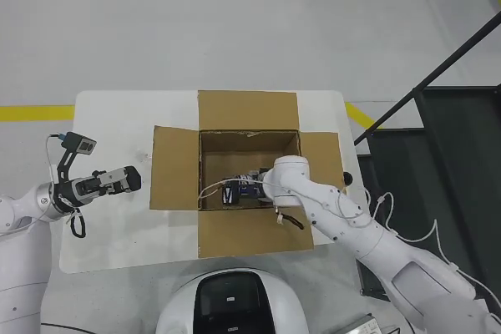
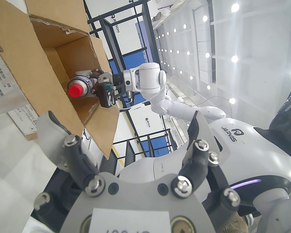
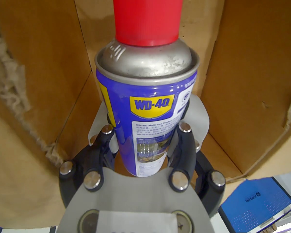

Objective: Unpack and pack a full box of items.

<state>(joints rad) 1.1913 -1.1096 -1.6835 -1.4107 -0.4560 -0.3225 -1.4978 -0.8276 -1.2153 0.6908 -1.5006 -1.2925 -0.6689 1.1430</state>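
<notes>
An open cardboard box (image 1: 174, 167) sits on the white table (image 1: 117, 125), its flaps folded outward. My right gripper (image 1: 238, 192) is inside the box, shut on a blue spray can (image 3: 145, 93) with a red cap. The can lies roughly horizontal in the grip, its cap towards the box's left wall. From the left wrist view, the spray can (image 2: 78, 88) and the right gripper (image 2: 94, 83) appear within the box (image 2: 63, 56) opening. My left gripper (image 1: 136, 179) hovers just left of the box's left flap. In its own view, this left gripper (image 2: 121, 122) is open and holds nothing.
A black metal frame and platform (image 1: 451, 125) stand right of the table. A yellow floor line (image 1: 25, 112) runs behind the table's left side. White printed labels are stuck on the box's outer side wall.
</notes>
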